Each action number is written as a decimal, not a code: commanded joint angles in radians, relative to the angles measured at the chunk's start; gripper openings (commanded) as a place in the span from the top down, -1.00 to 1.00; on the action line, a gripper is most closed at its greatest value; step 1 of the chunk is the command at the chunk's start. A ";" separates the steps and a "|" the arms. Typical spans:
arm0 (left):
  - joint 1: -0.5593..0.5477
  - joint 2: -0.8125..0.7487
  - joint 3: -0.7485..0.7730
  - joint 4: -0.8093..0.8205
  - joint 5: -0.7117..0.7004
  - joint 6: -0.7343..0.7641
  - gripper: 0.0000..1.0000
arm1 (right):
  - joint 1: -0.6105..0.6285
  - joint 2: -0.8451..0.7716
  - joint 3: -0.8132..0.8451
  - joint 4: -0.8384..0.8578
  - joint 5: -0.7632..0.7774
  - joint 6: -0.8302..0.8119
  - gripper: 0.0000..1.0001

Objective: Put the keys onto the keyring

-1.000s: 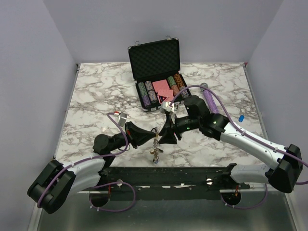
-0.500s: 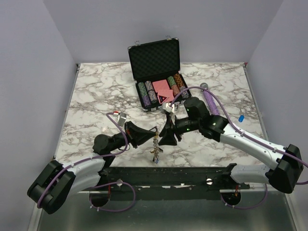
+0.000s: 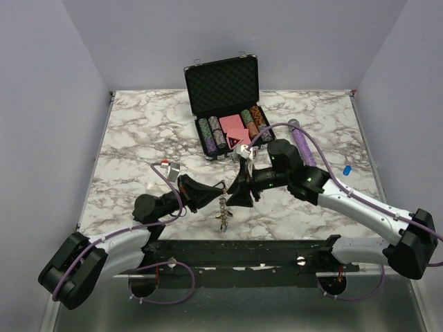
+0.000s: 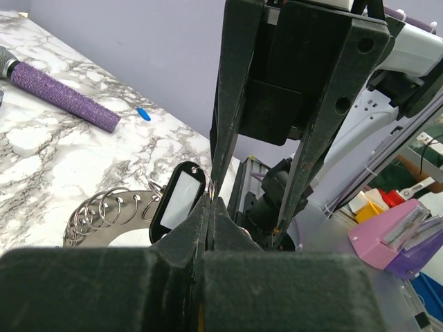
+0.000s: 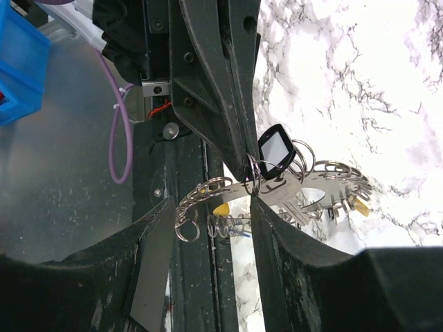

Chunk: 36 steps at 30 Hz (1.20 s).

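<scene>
The keyring (image 5: 277,188), a silver ring fringed with small split rings, hangs above the table's near edge (image 3: 223,211). My left gripper (image 4: 210,200) is shut on one small ring at its rim, next to a black-headed key (image 4: 177,206). My right gripper (image 5: 211,207) is open and faces the left one. Its fingers (image 5: 158,256) straddle part of the keyring's fringe, and the other finger lies against the flat rim. Yellow key heads (image 5: 221,207) hang among the rings. A loose blue key (image 3: 347,169) lies on the table at the far right.
An open black chip case (image 3: 225,90) with rows of chips stands at the back centre. A purple microphone (image 3: 302,144) lies to the right of it, beside my right arm. The black mounting rail (image 3: 242,252) runs under the hanging keyring.
Both grippers and the hanging keyring have barely moved. The grip on the ring has not changed.
</scene>
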 commanded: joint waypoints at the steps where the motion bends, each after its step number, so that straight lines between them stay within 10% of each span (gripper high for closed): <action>1: 0.000 -0.024 -0.009 0.302 -0.021 0.005 1.00 | -0.002 -0.031 -0.003 0.028 0.025 -0.016 -0.08; 36: 0.003 -0.096 -0.028 0.300 -0.026 0.011 1.00 | -0.002 -0.048 0.005 -0.088 -0.075 -0.234 0.30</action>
